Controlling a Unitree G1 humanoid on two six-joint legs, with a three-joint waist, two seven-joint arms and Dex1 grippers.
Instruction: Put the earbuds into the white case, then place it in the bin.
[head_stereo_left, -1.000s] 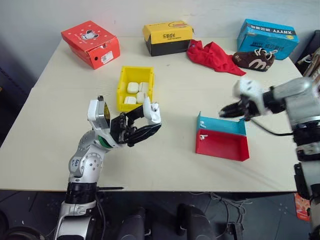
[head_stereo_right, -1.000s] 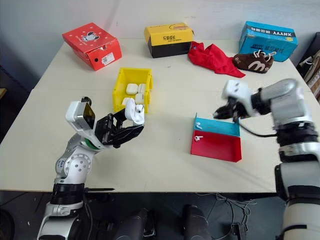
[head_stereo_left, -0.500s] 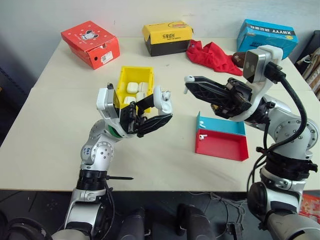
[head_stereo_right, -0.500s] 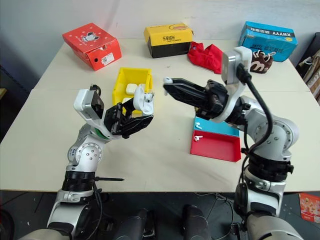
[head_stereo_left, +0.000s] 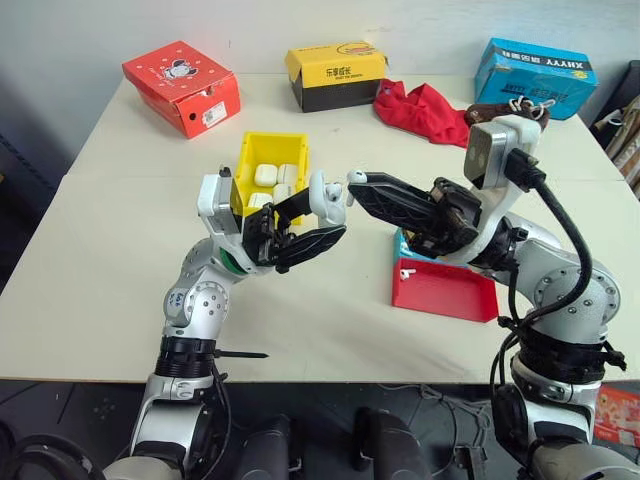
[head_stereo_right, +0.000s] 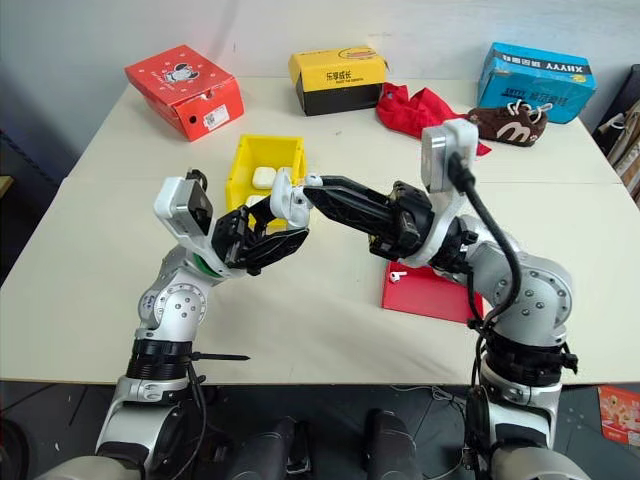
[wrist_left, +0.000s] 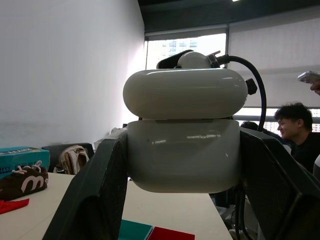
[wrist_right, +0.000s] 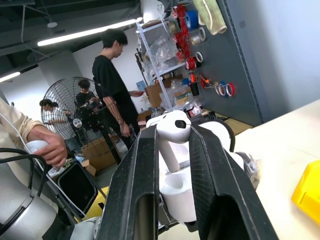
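Swung over from the red tray (head_stereo_left: 445, 288) with right gripper (head_stereo_left: 356, 181) pinching one earbud (wrist_right: 173, 127), now right by the open white case (head_stereo_left: 327, 200) squeezed in left gripper (head_stereo_left: 312, 222), ready for dropping in.

A workshop or robotics lab. In the right wrist view, upper right, a dark pegboard (wrist_right: 235, 65) carries tape rolls (wrist_right: 225, 90) and small tools; beside it, top centre, stands a metal rack (wrist_right: 165, 60) packed with boxes and bags. A floor fan (wrist_right: 65, 107) is at left, a light strip (wrist_right: 85, 32) runs along the bare ceiling, and people (wrist_right: 112, 85) stand about at mid left. The left wrist view shows large blinded windows (wrist_left: 280, 75) at upper right and a seated person (wrist_left: 295, 130) at right. From the head, a plain table (head_stereo_left: 330, 310) fills the frame, with shoeboxes (head_stereo_left: 182, 87) along its top edge.
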